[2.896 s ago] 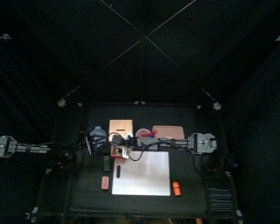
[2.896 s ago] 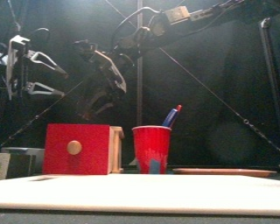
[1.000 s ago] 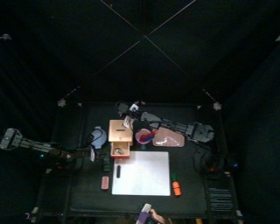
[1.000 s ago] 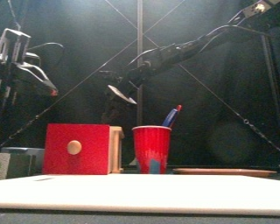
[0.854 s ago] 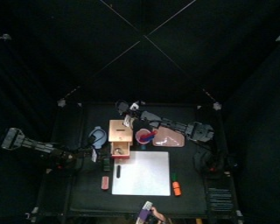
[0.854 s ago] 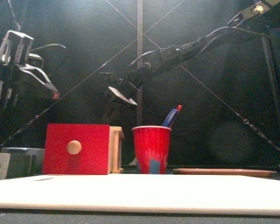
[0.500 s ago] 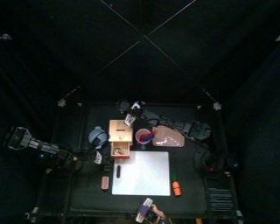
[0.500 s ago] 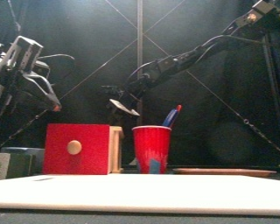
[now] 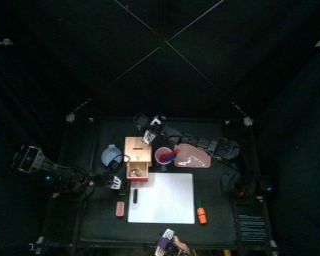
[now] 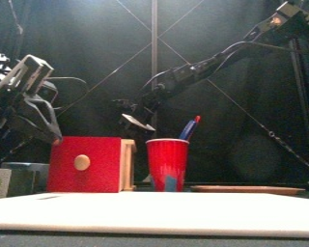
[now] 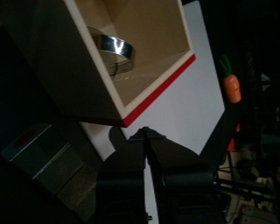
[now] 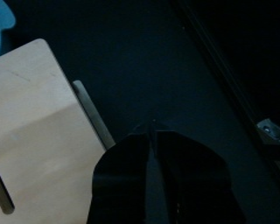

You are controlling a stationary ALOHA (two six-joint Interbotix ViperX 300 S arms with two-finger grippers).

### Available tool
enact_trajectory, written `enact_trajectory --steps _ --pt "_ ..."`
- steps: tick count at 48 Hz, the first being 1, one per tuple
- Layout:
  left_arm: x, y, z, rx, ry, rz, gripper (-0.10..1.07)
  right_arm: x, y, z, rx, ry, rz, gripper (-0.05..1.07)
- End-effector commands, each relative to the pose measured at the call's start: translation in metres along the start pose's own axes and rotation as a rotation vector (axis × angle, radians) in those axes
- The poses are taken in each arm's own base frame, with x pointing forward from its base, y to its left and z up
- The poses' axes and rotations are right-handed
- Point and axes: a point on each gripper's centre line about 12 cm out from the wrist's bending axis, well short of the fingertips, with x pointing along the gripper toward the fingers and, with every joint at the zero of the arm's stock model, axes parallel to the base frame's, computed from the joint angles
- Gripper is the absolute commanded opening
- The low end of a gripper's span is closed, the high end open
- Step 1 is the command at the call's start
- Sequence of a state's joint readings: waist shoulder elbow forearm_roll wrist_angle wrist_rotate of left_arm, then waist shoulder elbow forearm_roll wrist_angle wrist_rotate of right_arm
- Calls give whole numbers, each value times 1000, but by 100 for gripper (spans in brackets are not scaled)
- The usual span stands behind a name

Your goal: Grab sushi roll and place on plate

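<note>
The black table [image 9: 219,190] fills the middle of the pen; a white sheet [image 9: 163,197] covers much of its front half; the right arm reaches in from the right and across the middle, its gripper [image 12: 154,128] hanging above the table's back part, behind the box, its jaws drawn together to a thin slit with nothing between them; the left arm is pulled back at the table's left edge, raised, its gripper [image 11: 143,133] aimed towards the box's open side, jaws likewise closed on nothing; the box [image 9: 137,160], pale wood with a red face, stands just behind the sheet's left corner; a round banded thing [image 11: 113,45] lies inside it, and I cannot tell whether that is the sushi roll; no roll is clearly seen elsewhere; the plate [image 9: 195,156], salmon pink, lies flat behind the sheet's right part, just right of the cup, nothing on it that I can see; a red cup [image 9: 164,155] stands between box and plate, a blue-tipped stick [image 10: 189,126] leaning out of it; a blue bowl [image 9: 113,155] sits left of the box; a toy carrot [image 9: 200,214] lies by the sheet's front right corner; a small red thing [image 9: 120,208] lies by the sheet's front left edge; a person's hand [image 9: 168,240] shows at the front edge.
</note>
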State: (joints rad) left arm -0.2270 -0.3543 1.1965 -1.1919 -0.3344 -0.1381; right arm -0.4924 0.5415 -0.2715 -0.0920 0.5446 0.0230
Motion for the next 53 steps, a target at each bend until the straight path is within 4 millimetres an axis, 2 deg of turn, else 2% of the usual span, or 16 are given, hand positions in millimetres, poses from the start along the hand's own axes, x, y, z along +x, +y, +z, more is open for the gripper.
enact_trajectory --steps 1,12,29,53 --pt "3 -7 4 -4 -22 -10 34 -19 -2 21 3 -60 -3 51" --pt "6 3 17 -22 -67 24 34 -19 0 21 2 -58 0 51" --pt "8 7 37 -14 -128 33 34 -18 0 21 -1 -55 -1 51" --pt "9 25 79 -17 -248 88 34 -19 -1 22 -8 -58 -3 51"
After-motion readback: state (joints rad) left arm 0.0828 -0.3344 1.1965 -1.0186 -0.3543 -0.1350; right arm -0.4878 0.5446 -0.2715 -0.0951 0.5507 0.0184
